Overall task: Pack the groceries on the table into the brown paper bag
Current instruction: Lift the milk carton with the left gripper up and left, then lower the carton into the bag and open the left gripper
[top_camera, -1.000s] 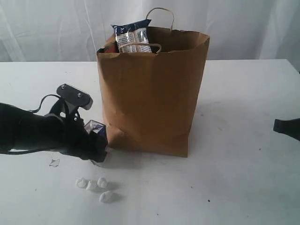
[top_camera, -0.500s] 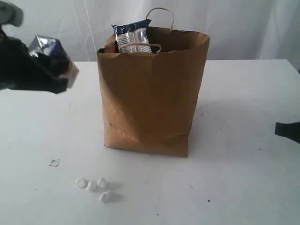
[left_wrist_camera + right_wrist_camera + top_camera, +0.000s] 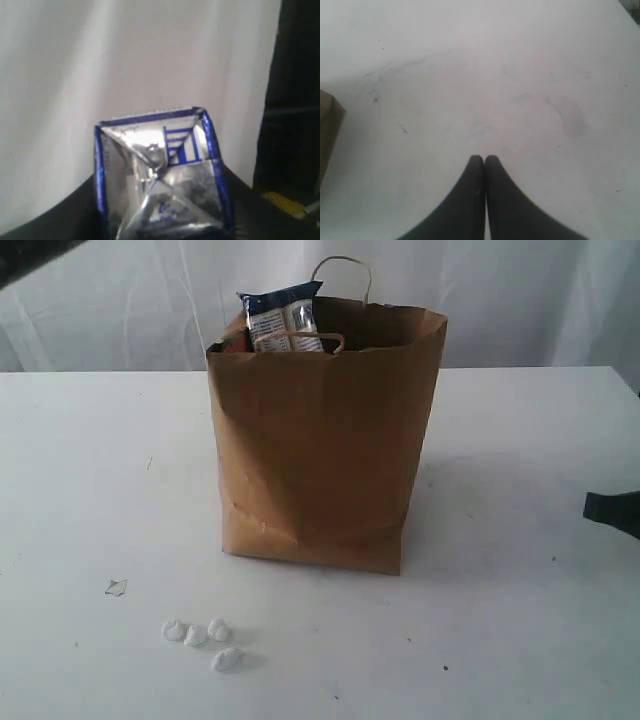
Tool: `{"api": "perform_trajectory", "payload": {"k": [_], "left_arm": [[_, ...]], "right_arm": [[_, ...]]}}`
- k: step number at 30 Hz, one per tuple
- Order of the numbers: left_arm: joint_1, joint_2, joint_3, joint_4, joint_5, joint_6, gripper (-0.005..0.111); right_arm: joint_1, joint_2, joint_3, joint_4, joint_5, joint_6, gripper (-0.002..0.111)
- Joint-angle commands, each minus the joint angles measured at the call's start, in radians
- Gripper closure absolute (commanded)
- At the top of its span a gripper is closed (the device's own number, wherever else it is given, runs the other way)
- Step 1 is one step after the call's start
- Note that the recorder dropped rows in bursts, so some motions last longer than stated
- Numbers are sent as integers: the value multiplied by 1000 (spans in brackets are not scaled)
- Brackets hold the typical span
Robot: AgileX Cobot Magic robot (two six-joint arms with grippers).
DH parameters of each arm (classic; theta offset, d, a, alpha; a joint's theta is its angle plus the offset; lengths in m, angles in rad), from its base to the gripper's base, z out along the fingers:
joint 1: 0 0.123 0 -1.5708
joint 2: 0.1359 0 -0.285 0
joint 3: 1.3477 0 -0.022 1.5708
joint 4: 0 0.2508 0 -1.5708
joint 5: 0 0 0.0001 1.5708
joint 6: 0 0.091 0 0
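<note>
Clamping the small blue-white carton (image 3: pixel 157 175), left claw (image 3: pixel 160 225) could snag the long blue-white packet (image 3: pixel 283 318) jutting from the brown paper bag (image 3: pixel 320 440) — right claw (image 3: pixel 484 170) together.

— Where's the bag (image 3: pixel 320 440)?
— Upright on the table (image 3: pixel 520 640), brown and creased, a blue-white packet (image 3: pixel 283 318) poking from its top.
— And the carton (image 3: pixel 160 175)?
— Blue-edged, silvery, held aloft.

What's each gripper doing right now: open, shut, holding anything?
Left gripper: partly open, holding the small blue-white carton.
Right gripper: shut, holding nothing, over the table.
</note>
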Motion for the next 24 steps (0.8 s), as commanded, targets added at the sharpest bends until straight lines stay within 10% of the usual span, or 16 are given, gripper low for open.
{"api": "perform_trajectory", "payload": {"k": [1,20,24], "left_arm": [[-1,41,-11,177,-97,-124,107],[-1,247,-11,621,-261,-633,107],[-1,247,-11,637,-163,-729,78]], "right_arm": [[-2,-8,8,-1,-7,3,108],[-2,-8,8,-1,-3,12,108],[-2,-8,8,1,-3,20,108]]}}
